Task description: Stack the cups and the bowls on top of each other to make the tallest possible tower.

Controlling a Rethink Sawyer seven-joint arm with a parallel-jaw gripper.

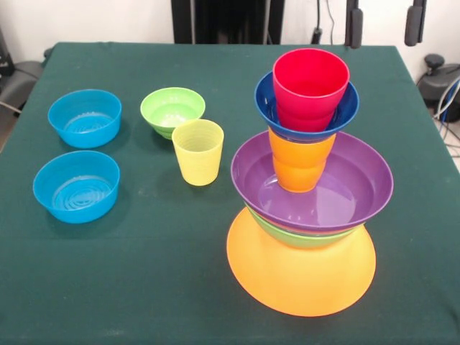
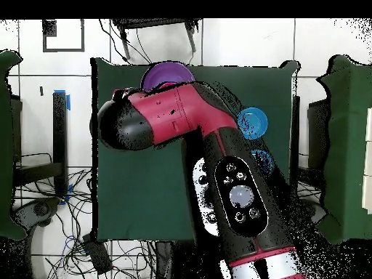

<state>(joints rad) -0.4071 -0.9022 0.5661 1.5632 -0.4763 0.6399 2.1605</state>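
While arm (image 2: 218, 152) hides tool overhead, tower (image 1: 305, 187) stands stacked.

Tower of six pieces up, four pieces loose on the green table.

The tower (image 1: 305, 187) stands at about 4 o'clock: an upturned orange bowl (image 1: 300, 277) as base, a green bowl (image 1: 302, 236), a purple bowl (image 1: 313, 183), an upright orange cup (image 1: 298, 162), a dark blue bowl (image 1: 305, 115), and a red cup (image 1: 310, 86) on top. A yellow cup (image 1: 198, 152) stands upright near centre, a small green bowl (image 1: 172, 111) at its 11 o'clock, and two light blue bowls (image 1: 85, 117) (image 1: 76, 185) sit at 9 o'clock.
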